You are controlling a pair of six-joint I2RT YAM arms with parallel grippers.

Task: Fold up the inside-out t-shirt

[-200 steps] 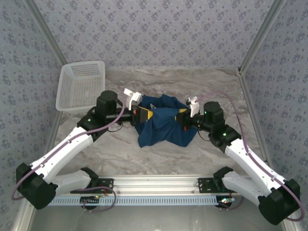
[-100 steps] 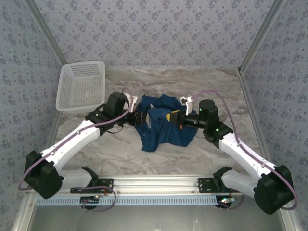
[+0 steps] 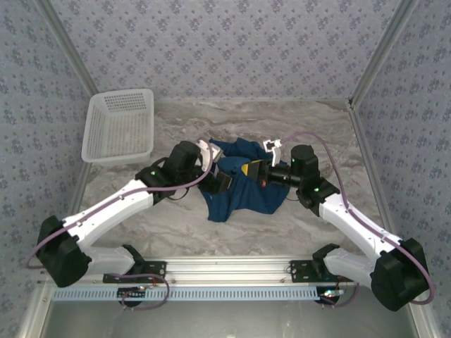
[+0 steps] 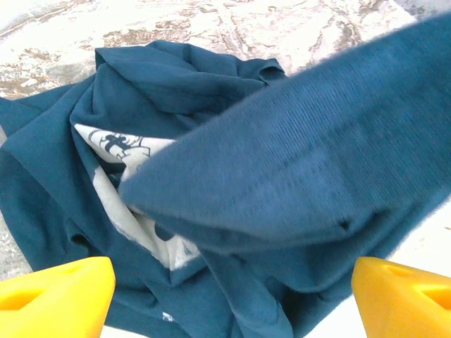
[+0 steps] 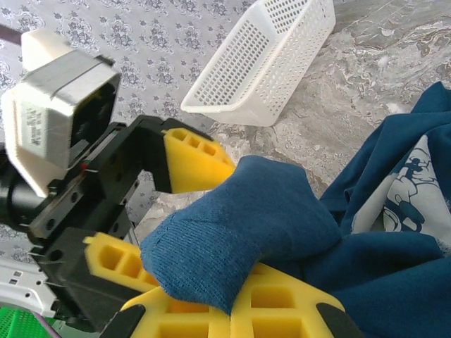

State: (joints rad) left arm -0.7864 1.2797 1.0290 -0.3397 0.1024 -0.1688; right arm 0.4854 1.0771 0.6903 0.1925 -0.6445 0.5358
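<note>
Dark navy-blue soft cloth inside-out t-shirt (image 3: 243, 190) lies crumpled in a heap mid-table, on the grey-white marbled tabletop (image 3: 176, 225), between the two arms. Whitish print patch (image 4: 127, 176) faces up among the folds, dark cartoon figure on it, details too small to read. In the right wrist view the same patch (image 5: 405, 201) sits at the right edge. One thick fold of the shirt is lifted off the heap and runs across the left wrist view from centre to upper right.

Right gripper (image 3: 248, 171) comes in from the right over the heap, its jaws pressed together on that lifted fold; in the right wrist view the blue cloth bulges out over its yellow lattice fingers (image 5: 275, 310).

Left gripper (image 3: 224, 181) comes in from the left, just beside the right one, over the shirt's left part. Its jaws stand wide apart with nothing between them: yellow foam fingertips (image 4: 56, 292) sit at the two bottom corners of the left wrist view, cloth below them, contact unclear. The right wrist view also shows those yellow pads (image 5: 194, 162) spread, just beside the pinched fold.

White plastic lattice basket (image 3: 120, 127) sits at the table's far-left corner, standing flat, well apart from the shirt. Blue-grey floral patterned walls (image 3: 232, 49) enclose the table. Silver metal rail (image 3: 225, 271) runs along the near edge by the arm bases.
</note>
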